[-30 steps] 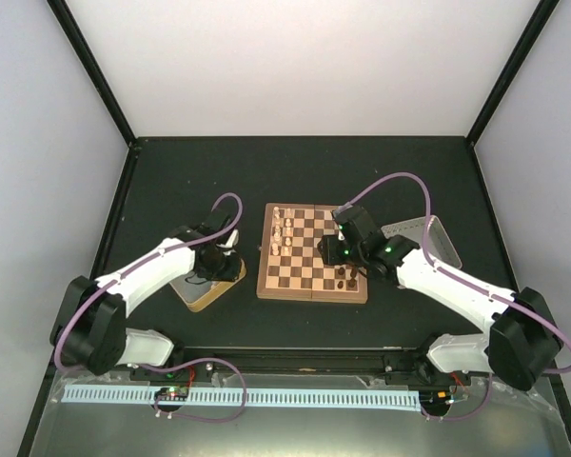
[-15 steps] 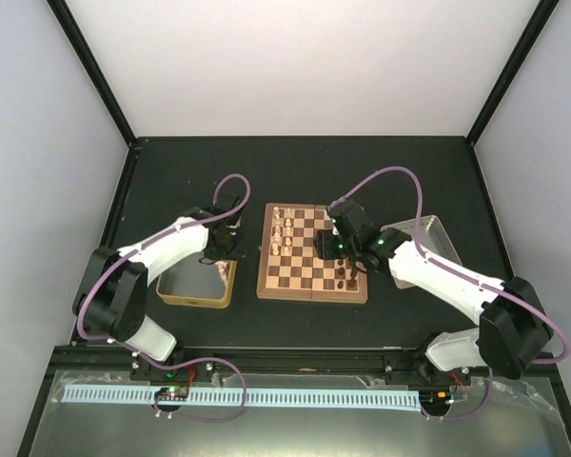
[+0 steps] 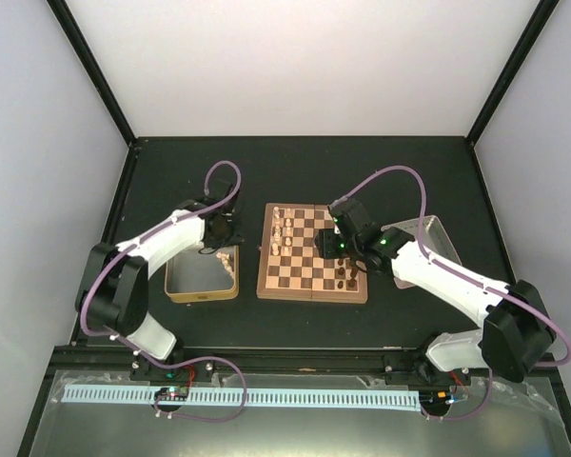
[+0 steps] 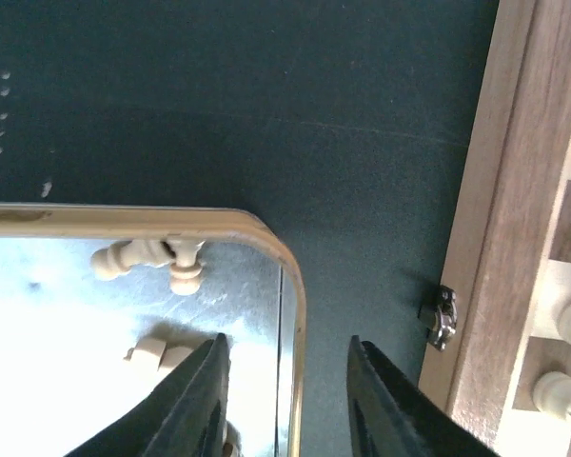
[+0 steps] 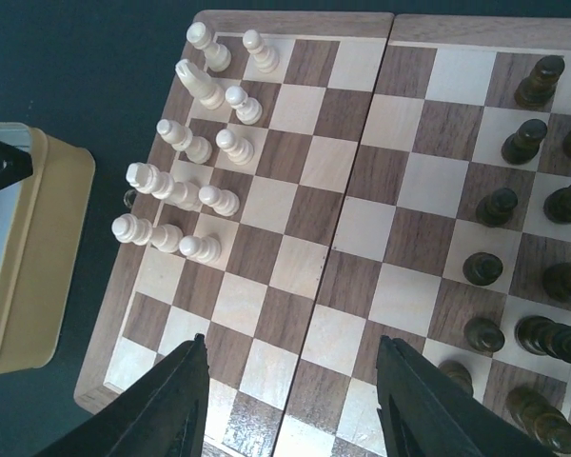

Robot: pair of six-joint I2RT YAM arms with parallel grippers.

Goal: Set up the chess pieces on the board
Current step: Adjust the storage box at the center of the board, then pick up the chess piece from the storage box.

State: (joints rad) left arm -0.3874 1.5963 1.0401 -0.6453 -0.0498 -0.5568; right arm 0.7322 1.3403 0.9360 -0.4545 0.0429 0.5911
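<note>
On the left of the table (image 3: 171, 171) lies the tin (image 3: 201, 298), open side up, its floor shiny. A few loose pieces (image 4: 147, 257), all pale, lie in its far right corner. In the top view they show as small pale spots (image 3: 226, 259).

The left gripper (image 3: 221, 236) hangs over that same corner. In the left wrist view its jaws stand spread (image 4: 285, 405). One finger (image 4: 205, 400) is over the tin's floor and the other is over the bare table, with the tin's right rim (image 4: 295, 314) running under the gap. Nothing is pinched between them.

Just right of the tin, with a strip of table between, sits the board (image 3: 309, 276), flat and square to the table's edges. A small metal latch (image 4: 441, 316) sticks out of its left border (image 4: 509, 190).

The pale pieces (image 3: 282, 233) stand in two files along the board's left side, in its far part. The right wrist view shows about ten of them (image 5: 186, 181). Whether every one is upright I cannot tell. The squares nearest the left near corner are bare.

The right gripper (image 3: 335, 249) hovers above the board's right half. Its jaws are wide apart (image 5: 295, 405) over bare middle squares (image 5: 295, 219), holding nothing.

The dark pieces (image 3: 343, 278) stand along the board's right side, again in two files (image 5: 538, 257).

To the right of the board, partly hidden under the right arm, lies the tray (image 3: 444, 240).
</note>
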